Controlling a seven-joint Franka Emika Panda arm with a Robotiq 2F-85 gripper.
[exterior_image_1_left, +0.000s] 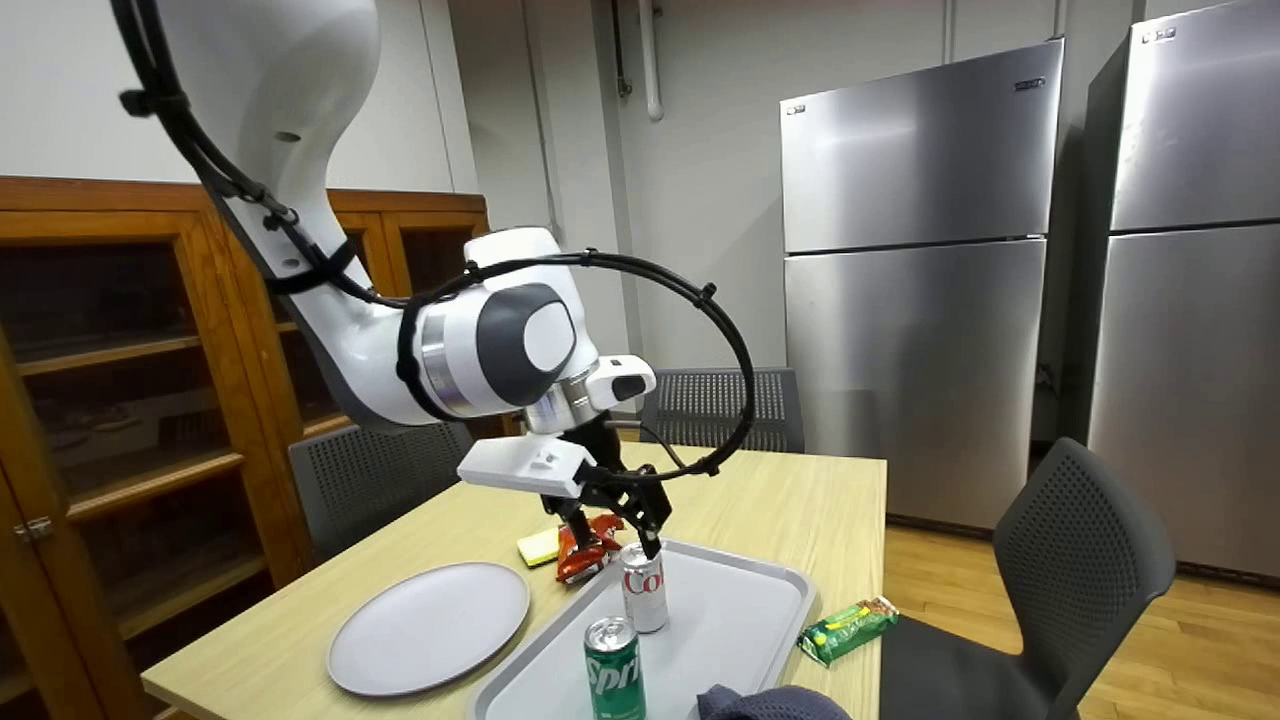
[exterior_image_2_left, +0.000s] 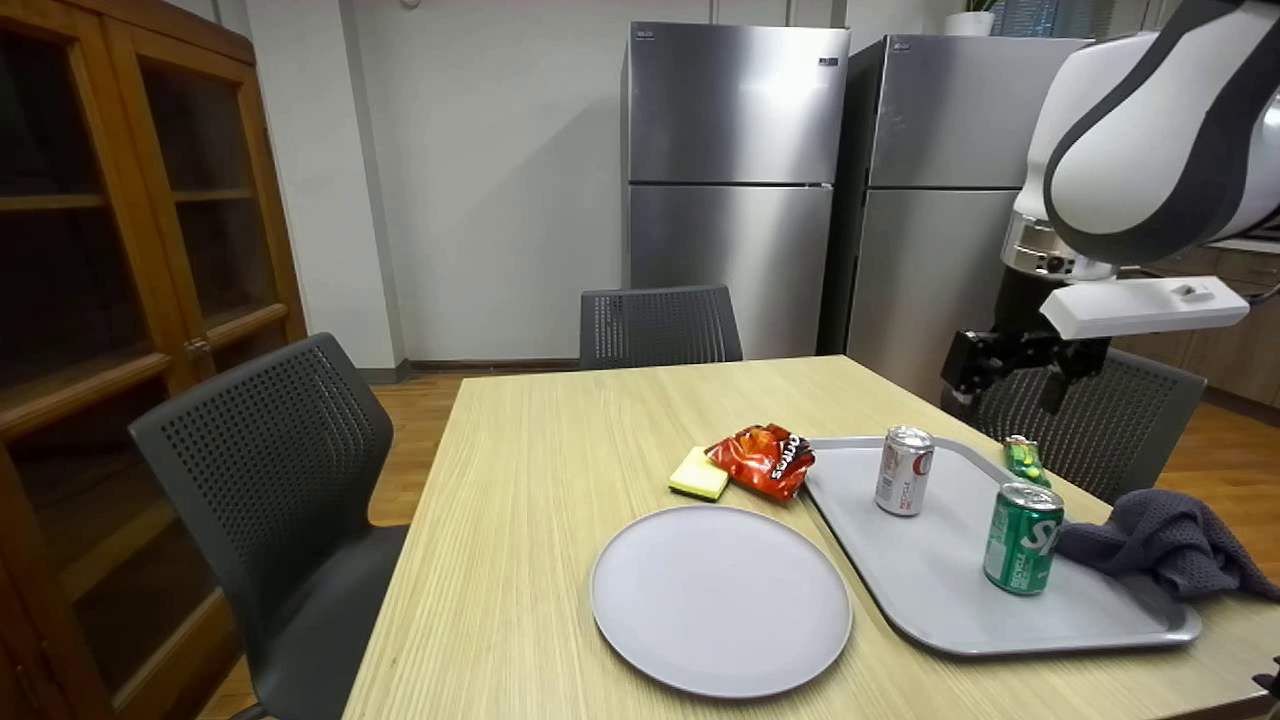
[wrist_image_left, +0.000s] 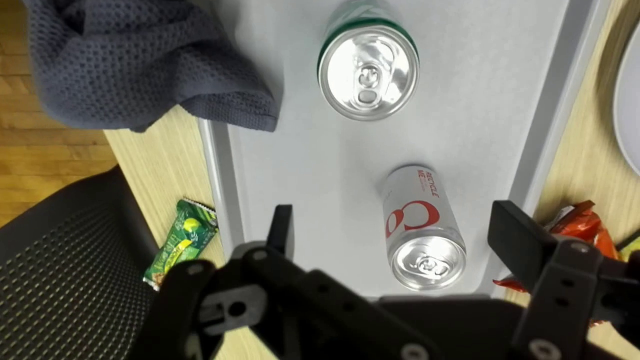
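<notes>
At left in my wrist view, a dark towel (wrist_image_left: 150, 70) overhangs the tray (wrist_image_left: 300, 170), probably held by its weight. A green can (wrist_image_left: 367, 72) and silver can (wrist_image_left: 424, 229) stand inside, the raised edge likely corralling them; my fingers (wrist_image_left: 517, 235) hover higher, spread and empty, nearest the silver can. Farther right, a red bag (wrist_image_left: 587, 223) lies on the table (wrist_image_left: 575, 167).

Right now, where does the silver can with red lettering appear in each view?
In an exterior view: silver can low, near the middle, above the green can.
In an exterior view: silver can right of centre, above and left of the green can.
Wrist view: silver can right of centre, below the green can.
Shared landmark: the green can, on the gray tray in all three.
</notes>
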